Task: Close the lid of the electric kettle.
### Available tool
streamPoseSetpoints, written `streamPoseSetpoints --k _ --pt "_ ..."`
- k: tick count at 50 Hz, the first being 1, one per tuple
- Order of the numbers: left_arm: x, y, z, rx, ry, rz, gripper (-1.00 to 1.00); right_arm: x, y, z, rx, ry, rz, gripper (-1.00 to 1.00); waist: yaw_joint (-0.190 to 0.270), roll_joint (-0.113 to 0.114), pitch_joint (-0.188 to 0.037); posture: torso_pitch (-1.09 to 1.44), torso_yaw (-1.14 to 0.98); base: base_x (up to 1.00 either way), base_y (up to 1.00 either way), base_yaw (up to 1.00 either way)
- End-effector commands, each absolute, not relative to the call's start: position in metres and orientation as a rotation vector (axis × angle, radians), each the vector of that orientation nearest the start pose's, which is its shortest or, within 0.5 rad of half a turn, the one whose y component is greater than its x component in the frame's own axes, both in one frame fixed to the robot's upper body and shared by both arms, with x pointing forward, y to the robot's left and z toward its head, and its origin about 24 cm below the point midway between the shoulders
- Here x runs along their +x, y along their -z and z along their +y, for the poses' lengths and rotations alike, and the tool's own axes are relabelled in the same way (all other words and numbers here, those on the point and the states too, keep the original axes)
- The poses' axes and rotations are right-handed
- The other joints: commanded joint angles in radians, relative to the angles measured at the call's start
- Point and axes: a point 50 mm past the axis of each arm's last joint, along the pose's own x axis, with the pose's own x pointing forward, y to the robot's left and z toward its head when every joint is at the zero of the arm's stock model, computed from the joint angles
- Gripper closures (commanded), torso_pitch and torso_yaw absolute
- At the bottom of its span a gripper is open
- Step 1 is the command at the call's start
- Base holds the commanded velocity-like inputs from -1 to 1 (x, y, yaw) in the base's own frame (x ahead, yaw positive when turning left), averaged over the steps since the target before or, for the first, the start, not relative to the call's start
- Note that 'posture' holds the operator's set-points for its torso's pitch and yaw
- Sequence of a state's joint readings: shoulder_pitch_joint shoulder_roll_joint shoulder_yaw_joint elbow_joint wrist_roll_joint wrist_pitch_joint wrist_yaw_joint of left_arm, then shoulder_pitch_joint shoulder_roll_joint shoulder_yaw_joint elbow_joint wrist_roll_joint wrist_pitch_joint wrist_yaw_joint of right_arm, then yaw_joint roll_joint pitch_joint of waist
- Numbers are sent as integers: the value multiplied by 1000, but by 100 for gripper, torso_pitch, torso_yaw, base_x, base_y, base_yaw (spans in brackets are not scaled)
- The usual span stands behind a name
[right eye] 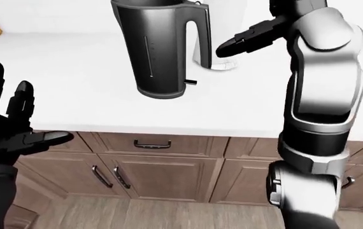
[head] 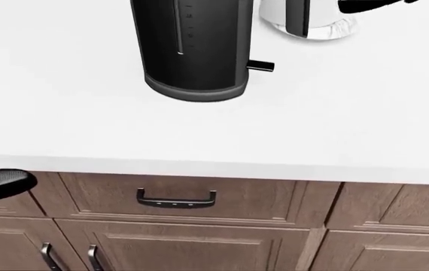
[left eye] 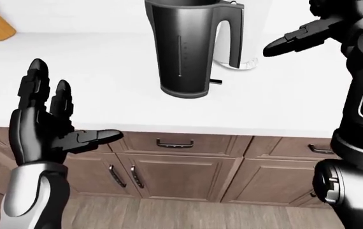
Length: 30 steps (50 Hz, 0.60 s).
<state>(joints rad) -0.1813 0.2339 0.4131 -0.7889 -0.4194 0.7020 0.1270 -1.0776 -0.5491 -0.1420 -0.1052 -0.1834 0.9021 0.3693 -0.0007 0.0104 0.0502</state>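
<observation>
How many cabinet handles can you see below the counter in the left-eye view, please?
5: a drawer handle under the kettle, two vertical door handles below it, another drawer handle at right and a partly hidden door handle below that one. The right arm may hide others.

No text, brand, label or number can be read anywhere. The electric kettle (head: 192, 48) carries only a narrow vertical gauge strip with small tick marks beside it, too small to make out as figures.

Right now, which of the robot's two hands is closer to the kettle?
The right hand. It is raised over the white counter, just right of the kettle handle. The left hand hangs open lower down, at the counter's near edge.
</observation>
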Motion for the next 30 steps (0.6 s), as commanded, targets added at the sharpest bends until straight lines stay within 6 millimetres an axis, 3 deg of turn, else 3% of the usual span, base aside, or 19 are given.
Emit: streamPoseSetpoints --k 1,17,30 --pt "218 -219 222 -69 -173 -399 -100 315 -369 -212 -500 86 -352 -100 -1 1 -22 0 0 0 0 0" --pt "221 -216 221 -71 -172 -394 -100 361 -387 -213 -602 65 -282 -100 -5 7 -25 0 0 0 0 0" --pt "222 -212 222 -72 -169 -392 -100 393 -400 -186 -701 -10 -247 -100 -9 16 -23 0 0 0 0 0"
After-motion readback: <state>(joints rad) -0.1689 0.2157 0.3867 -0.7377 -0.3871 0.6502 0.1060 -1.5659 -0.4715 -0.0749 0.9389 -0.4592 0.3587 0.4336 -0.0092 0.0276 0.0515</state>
